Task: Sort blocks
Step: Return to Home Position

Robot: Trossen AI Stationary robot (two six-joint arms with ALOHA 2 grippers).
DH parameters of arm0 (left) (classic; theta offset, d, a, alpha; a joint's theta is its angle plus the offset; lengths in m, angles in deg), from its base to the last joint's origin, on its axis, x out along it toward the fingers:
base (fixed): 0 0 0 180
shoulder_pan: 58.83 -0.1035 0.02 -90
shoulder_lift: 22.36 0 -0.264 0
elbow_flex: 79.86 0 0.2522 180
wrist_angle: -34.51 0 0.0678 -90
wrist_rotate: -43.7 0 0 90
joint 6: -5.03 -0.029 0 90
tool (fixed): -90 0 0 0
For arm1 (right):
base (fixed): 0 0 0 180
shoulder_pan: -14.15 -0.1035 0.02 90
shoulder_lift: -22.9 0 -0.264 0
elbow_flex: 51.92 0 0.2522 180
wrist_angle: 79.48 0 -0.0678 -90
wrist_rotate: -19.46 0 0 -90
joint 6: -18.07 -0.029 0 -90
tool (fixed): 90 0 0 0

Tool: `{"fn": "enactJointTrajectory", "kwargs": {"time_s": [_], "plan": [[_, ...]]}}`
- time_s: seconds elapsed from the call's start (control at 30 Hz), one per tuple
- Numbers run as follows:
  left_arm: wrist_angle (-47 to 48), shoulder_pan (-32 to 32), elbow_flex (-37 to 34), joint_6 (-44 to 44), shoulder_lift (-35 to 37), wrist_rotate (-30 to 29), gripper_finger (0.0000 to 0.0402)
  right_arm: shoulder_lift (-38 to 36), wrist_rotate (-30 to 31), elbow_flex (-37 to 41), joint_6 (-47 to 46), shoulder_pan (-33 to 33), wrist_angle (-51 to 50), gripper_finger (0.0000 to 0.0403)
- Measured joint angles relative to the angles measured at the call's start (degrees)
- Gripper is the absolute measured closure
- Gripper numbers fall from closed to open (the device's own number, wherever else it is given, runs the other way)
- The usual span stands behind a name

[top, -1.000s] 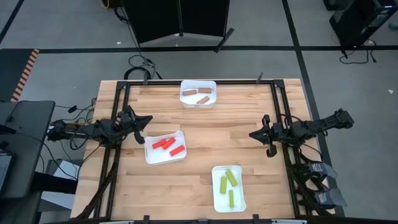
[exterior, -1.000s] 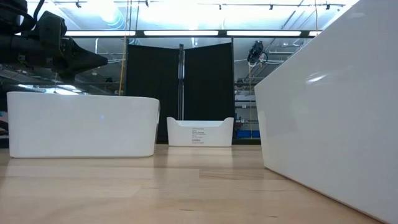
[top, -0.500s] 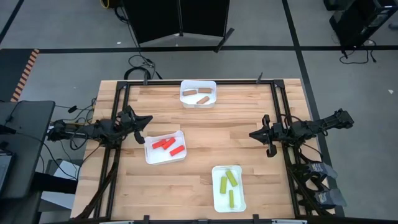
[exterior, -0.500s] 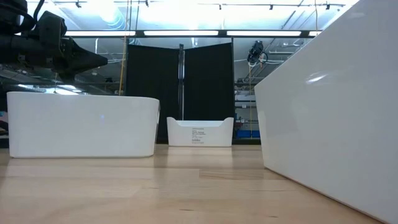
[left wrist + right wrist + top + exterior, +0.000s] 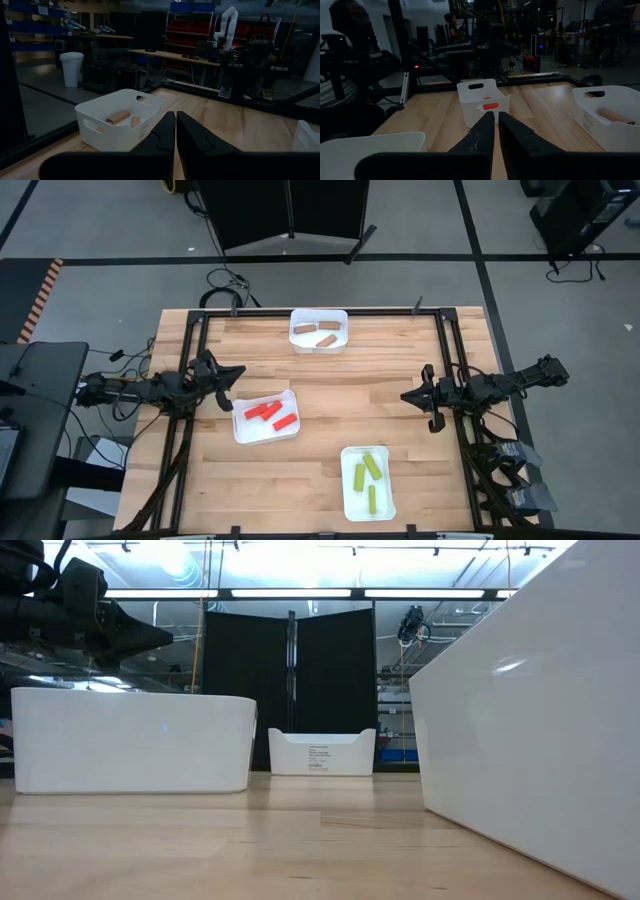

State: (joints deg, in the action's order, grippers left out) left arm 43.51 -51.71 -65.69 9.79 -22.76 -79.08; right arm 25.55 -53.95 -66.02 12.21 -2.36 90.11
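Stage: sorting looks finished; both arms are parked at the sides, which fits a return to home.
Left gripper [image 5: 175, 116]: over the table's left edge, beside the middle white bin [image 5: 248, 433], pointing inward. Jaws drawn nearly together with only a slit between them, holding nothing.
Right gripper [image 5: 496, 115]: over the right edge, pointing inward, well apart from every bin. Jaws likewise closed to a slit and empty.
Red blocks [image 5: 270, 413]: three, lying loose in the middle white bin.
Yellow-green blocks [image 5: 368, 477]: three, in the near white bin [image 5: 345, 485], towards the table's front edge.
Tan blocks [image 5: 316, 335]: in the far white bin [image 5: 320, 312] at the back edge. Three show clearly from above. The left wrist view also shows tan pieces in this bin.
Table [image 5: 400, 350]: no stray block seen on the bare wood in the high view.
Done: each colour sits in its own bin, with no mixing visible.
Left: by my read no sorting remains, only the arms settling at rest, if they are not there already.
Low view: only bin walls show, contents hidden; one arm shows at the upper left.
Risk: low, since nothing is held and neither gripper is over a bin.
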Motion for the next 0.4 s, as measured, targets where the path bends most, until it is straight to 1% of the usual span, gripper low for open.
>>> {"fn": "enactJointTrajectory", "kwargs": {"time_s": [0.4], "plan": [[0.0, 0.0, 0.0, 0.0, 0.0, 0.0, 0.0377, 0.0, 0.0, 0.0, 0.0, 0.0, 0.0, 0.0364]]}}
